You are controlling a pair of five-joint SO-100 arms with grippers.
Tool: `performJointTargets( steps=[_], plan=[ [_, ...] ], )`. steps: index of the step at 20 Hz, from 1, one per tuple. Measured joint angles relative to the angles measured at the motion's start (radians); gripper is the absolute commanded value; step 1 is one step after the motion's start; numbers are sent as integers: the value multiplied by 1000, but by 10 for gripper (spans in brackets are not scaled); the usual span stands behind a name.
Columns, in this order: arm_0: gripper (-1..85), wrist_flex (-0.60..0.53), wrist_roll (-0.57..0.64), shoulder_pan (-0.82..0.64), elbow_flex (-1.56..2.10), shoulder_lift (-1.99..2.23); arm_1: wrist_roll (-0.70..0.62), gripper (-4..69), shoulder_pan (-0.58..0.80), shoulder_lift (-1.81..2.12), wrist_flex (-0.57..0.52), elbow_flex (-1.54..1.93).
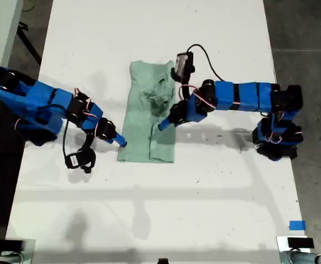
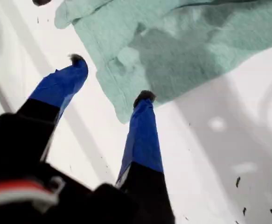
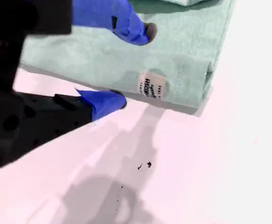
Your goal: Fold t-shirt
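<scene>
Flanking the t-shirt (image 1: 143,110), two blue arms, one reaching in from each side of the exterior view. From that view's right, my first gripper (image 1: 163,126) over the cloth's near edge, jaws spread wide with nothing between them (image 2: 111,78); one dark fingertip (image 2: 145,97) at a wrinkled corner of the cloth (image 2: 196,42), the other out over bare table. From that view's left, my second gripper (image 1: 120,143) at the opposite long edge, close to the lower corner, jaws parted and straddling that edge (image 3: 133,66): one finger (image 3: 140,29) over the cloth (image 3: 80,58), the other low beside the hem on the table. Not closed on the fabric. A small white label (image 3: 152,86) just beside that gripper, near the corner. Black wrist cameras and loose cables on both arms, one camera (image 1: 183,66) beside the shirt's upper part.

Lying mid-table as a narrow folded strip, long axis running from the exterior view's top to its bottom, a crumpled bulge in the upper half. Collar end impossible to make out; label at the lower end.

Underneath, a white table (image 1: 204,209) with a few dark specks and soft arm shadows, a scrap of blue tape (image 1: 297,225) near the exterior view's lower right corner. Around it, grey floor (image 1: 303,33).
</scene>
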Motion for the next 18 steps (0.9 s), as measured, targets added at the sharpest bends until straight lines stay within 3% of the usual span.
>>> performJointTargets(
  steps=[5,6,7,8,12,18],
  plan=[
    [239,-66,-5,0,-147,-264,20,217,-2,155,0,160],
    [210,-66,-5,0,-198,-330,28,215,-2,179,0,190],
    [79,-66,-8,0,-239,-396,35,212,-2,206,0,224],
    [0,-41,-23,0,-293,-471,46,209,-5,230,-2,255],
    [0,152,-120,-3,-497,-614,77,196,-14,359,-43,399],
    [0,396,-121,-6,-698,-554,101,183,-14,505,-98,555]
  ],
)
